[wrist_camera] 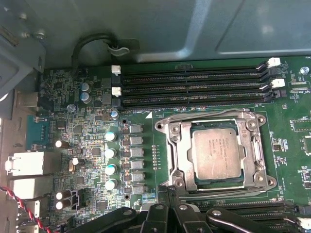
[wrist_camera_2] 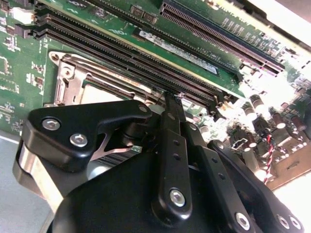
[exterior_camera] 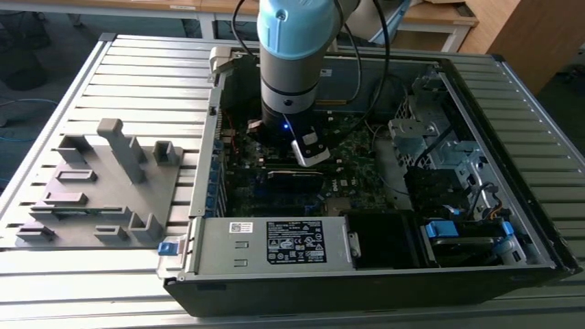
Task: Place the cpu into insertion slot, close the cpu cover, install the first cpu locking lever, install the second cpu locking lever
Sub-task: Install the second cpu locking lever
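On the ribbed metal bench (exterior_camera: 137,75), inside the open computer case (exterior_camera: 512,267), I see the silvery-grey square cpu (wrist_camera: 216,150) seated under its closed silvery frame cover (wrist_camera: 177,150). My black gripper (wrist_camera_2: 171,99) looks pinched together beside it; a slip could scrape the motherboard (wrist_camera: 87,121).

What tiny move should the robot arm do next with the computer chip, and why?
Probably a small press on a locking lever at the insertion slot. The cpu already lies in place with the cpu cover down around it, and the gripper sits right at the slot's edge, so latching looks like what's left.
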Tool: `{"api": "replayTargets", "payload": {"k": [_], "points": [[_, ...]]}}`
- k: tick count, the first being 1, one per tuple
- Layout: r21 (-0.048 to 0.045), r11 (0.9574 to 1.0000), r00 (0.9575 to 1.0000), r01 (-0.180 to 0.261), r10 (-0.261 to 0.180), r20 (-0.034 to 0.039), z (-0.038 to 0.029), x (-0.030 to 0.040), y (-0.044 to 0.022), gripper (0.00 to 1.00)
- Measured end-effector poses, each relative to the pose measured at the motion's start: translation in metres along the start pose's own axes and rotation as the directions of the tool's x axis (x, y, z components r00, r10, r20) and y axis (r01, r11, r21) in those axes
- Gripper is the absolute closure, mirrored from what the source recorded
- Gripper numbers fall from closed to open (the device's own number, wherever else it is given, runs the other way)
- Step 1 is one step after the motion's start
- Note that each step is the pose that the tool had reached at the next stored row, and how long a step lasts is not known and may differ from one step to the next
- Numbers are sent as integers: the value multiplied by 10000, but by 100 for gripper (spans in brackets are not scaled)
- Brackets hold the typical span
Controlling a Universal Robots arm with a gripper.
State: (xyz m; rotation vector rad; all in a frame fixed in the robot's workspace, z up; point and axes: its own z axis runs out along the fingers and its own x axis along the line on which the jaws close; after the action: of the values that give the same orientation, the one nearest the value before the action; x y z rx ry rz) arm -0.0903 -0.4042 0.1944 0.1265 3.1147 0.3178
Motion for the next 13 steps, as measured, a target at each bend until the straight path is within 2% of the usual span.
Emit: {"api": "replayTargets", "payload": {"k": [13], "points": [[0,10000,10000,0,0,0,23,25,-7,90]]}}
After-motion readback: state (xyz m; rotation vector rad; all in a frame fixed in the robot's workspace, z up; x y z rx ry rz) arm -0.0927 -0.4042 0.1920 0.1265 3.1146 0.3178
